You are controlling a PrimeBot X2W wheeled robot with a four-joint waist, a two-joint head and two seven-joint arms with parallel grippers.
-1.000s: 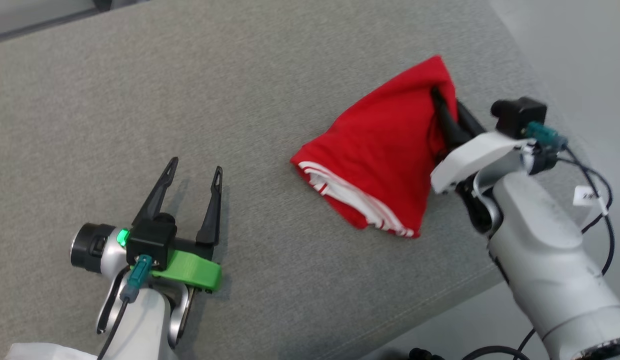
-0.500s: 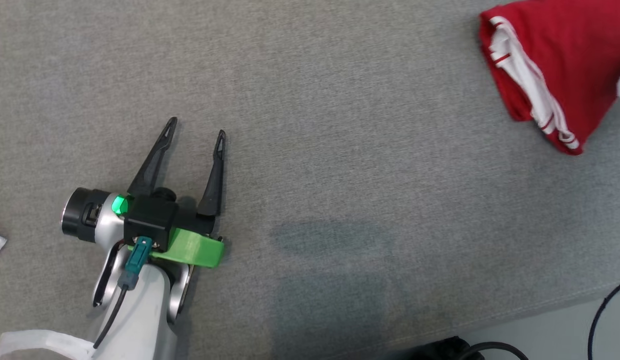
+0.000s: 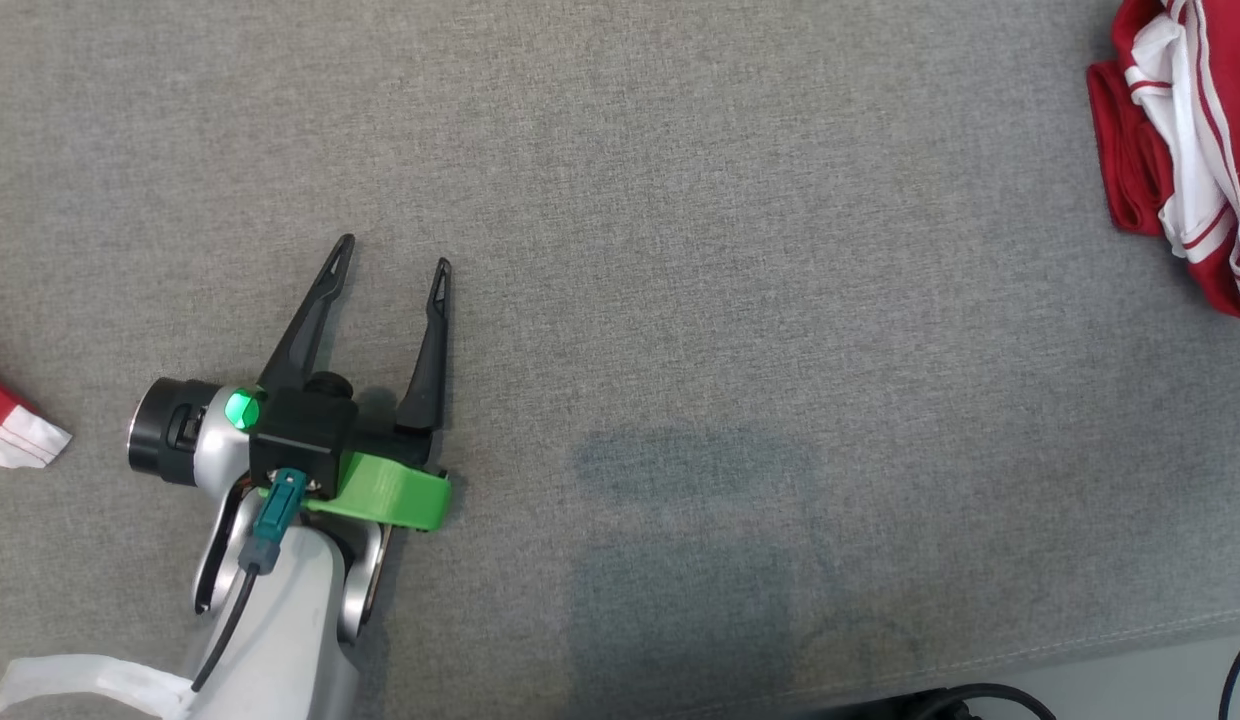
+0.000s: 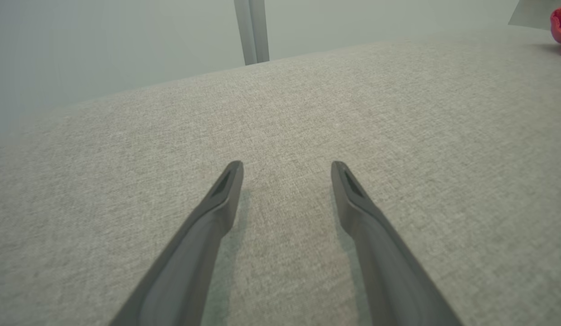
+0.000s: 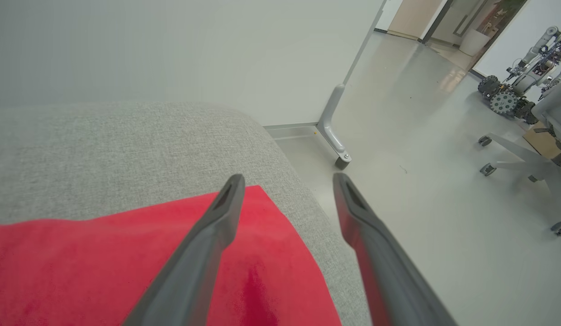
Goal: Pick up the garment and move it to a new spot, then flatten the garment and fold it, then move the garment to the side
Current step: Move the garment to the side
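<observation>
Crumpled red-and-white fabric garment [image 3: 1180,150] far right on the grey woven-cloth surface [image 3: 680,250], left gripper [image 3: 395,255] over bare cloth at left, right gripper [image 5: 287,178] above the garment's edge

A grey fabric bench [image 3: 620,250] spans the head view, with a black cable [image 3: 980,692] curling below its lower right edge. In the right wrist view a white partition [image 5: 194,45] stands on a castor foot [image 5: 337,151] at centre. Wheeled machines [image 5: 502,97] and a chair base [image 5: 520,158] occupy the pale floor [image 5: 420,136] at right.
</observation>
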